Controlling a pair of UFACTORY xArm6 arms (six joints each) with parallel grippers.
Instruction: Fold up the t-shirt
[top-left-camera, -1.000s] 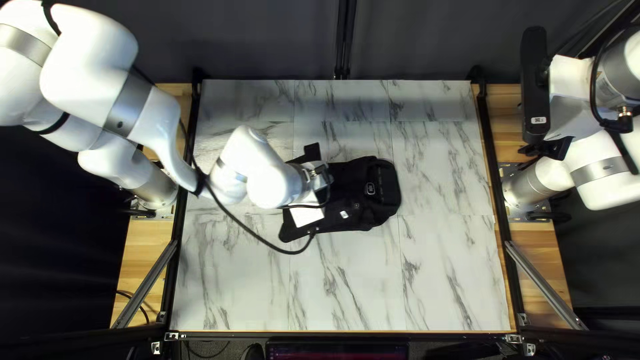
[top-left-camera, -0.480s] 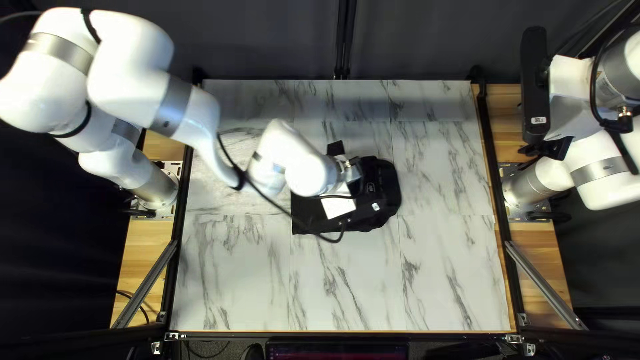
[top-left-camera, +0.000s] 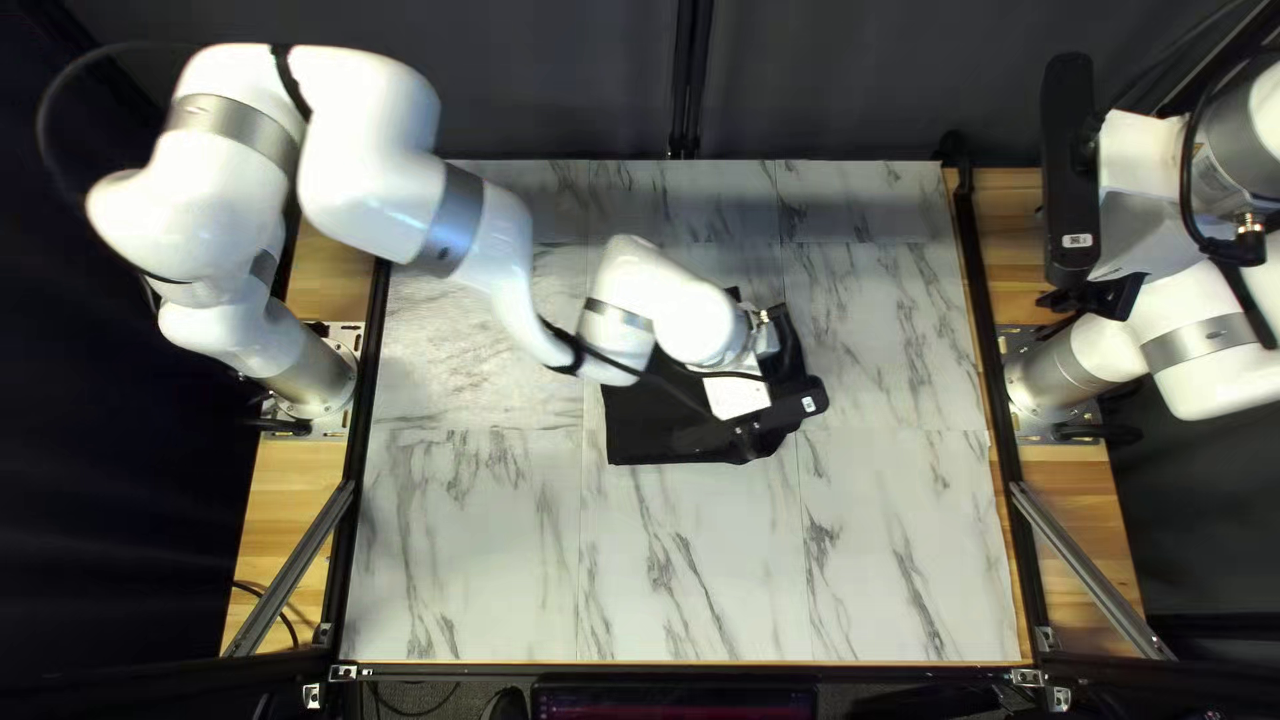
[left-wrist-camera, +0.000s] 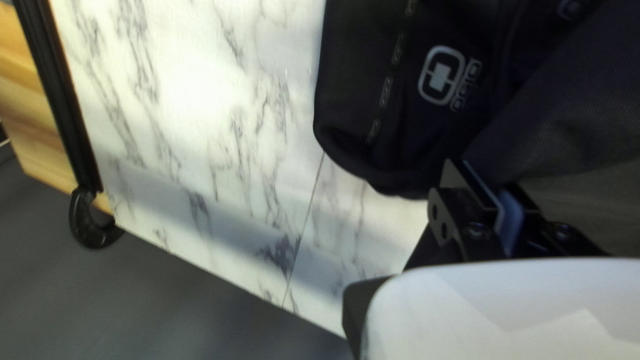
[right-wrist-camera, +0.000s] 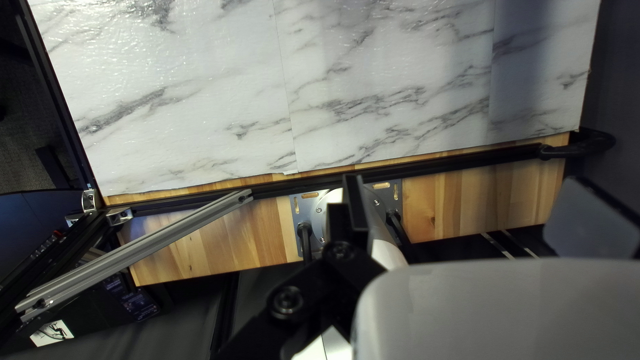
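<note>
Table surface (top-left-camera: 880, 560): smooth, white with grey marble veining, laid in panels. Black bag-like item (top-left-camera: 654, 430): about mid-table, well in from every edge and corner; soft cloth, one straight-sided corner toward the near edge, elsewhere rounded. A dark woven panel (left-wrist-camera: 580, 127) overlaps it. My left gripper (top-left-camera: 736, 398), above the item, is closed on that panel, a narrow gap between fingers. My right gripper (top-left-camera: 1100, 296), by the right edge, is wide apart, holding nothing. Patterned strip (left-wrist-camera: 387, 93), narrow; pale logo (left-wrist-camera: 442, 75), rounded.

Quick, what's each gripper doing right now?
Left gripper: closed, holding the black bag.
Right gripper: open, holding nothing.
</note>
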